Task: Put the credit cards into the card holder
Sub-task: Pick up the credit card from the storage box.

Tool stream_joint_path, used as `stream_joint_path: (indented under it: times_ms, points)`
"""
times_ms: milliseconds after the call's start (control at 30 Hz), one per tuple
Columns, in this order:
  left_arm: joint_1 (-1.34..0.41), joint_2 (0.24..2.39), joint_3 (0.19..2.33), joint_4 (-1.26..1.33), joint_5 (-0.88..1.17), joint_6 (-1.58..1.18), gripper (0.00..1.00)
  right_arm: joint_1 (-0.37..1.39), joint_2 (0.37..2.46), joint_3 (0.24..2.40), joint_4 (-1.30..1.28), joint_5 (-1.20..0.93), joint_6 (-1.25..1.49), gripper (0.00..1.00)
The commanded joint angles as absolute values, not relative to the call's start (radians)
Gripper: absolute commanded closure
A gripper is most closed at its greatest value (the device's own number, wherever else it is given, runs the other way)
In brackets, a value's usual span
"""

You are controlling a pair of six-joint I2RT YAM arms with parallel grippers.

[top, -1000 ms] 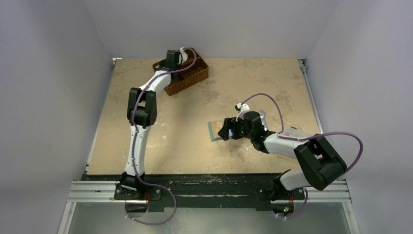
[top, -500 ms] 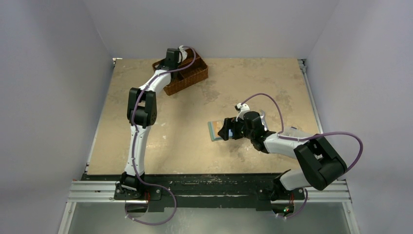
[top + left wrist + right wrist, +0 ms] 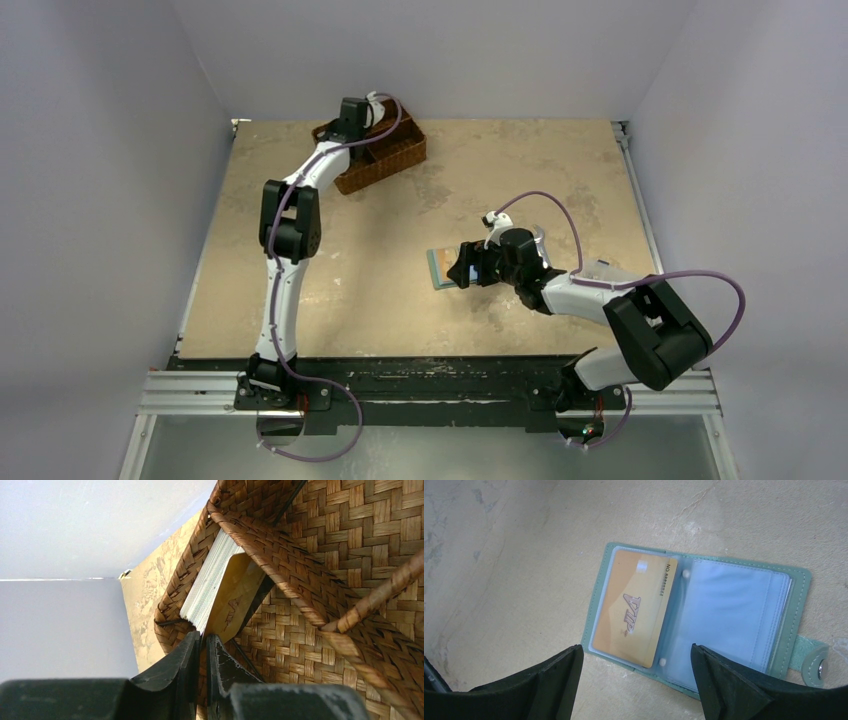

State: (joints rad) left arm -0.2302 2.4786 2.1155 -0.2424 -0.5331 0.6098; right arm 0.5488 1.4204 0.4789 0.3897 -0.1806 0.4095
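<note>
Although working from one glance only, logged the credit cards (image 3: pixel 210 587) as a tight stack standing on edge in an end compartment of the wicker basket (image 3: pixel 350 540), pressed against its woven wall. Judged the upright packing to leave only edges and corners reachable, hence a pinch from the side rather than from above. Saw the front card (image 3: pixel 235 597) of the stack, gold face turned toward the woven partition. Found the left pincer (image 3: pixel 202 652) at the stack's near corner, all but closed with only a thin slit left; traced the front card's corner down into that slit. Read this as a pinch on that one card; cannot confirm contact, hidden behind the fingers.

Located the card holder (image 3: pixel 800 600) well apart from the basket, lying open and flat on the bench (image 3: pixel 499 555), clear sleeves up, snap tab (image 3: pixel 816 665) out to one side. Counted one gold VIP card (image 3: pixel 634 615) already seated in a sleeve; saw the neighbouring sleeves pale and apparently unfilled. Found the right pincer (image 3: pixel 636 652) spread wide and holding nothing, poised over the holder with a finger to either side. Judged that posture as standing ready to steady the holder or receive a card. Put the task early: most cards in the basket.
</note>
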Motion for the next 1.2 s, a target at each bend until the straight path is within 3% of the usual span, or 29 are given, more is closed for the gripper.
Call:
stream_joint_path:
  times_ms: [0,1167]
  points:
    - [-0.224,2.369,2.119,-0.216,-0.526,0.586,0.91,0.546,1.398,0.507,0.433,-0.205,0.397,0.12]
    - [-0.224,2.459,2.165,-0.200,-0.566,0.643,0.84,0.546,1.423,0.514,0.434,-0.198,0.397,0.12]
